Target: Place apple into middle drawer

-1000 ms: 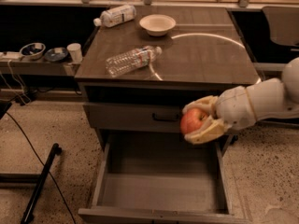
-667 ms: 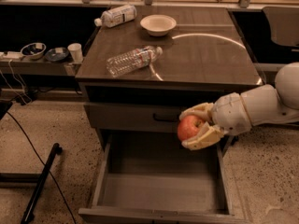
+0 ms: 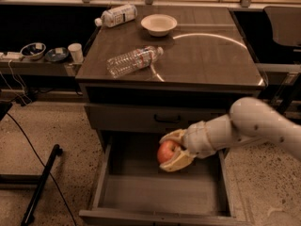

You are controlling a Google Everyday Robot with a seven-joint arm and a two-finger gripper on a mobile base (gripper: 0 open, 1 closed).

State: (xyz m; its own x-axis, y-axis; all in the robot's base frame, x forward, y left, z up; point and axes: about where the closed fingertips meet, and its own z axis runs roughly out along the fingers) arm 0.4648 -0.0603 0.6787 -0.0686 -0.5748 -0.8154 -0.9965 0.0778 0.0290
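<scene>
Speckled floor (image 3: 56, 126) is flanking the middle drawer (image 3: 160, 194), which is standing pulled open nearest. Over its rear half my gripper (image 3: 168, 153) is pinching the apple (image 3: 164, 151) between its jaws. Farther back, a plastic bottle (image 3: 134, 61) and white bowl (image 3: 159, 24) are lying on the cabinet top (image 3: 207, 55).

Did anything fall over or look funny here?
Yes. Two plastic bottles lie on their sides on the cabinet top: a clear bottle left of centre and a white-labelled bottle at the back edge. Nothing looks spilled. The gripper, jaws shut on the apple, is over the open middle drawer.
</scene>
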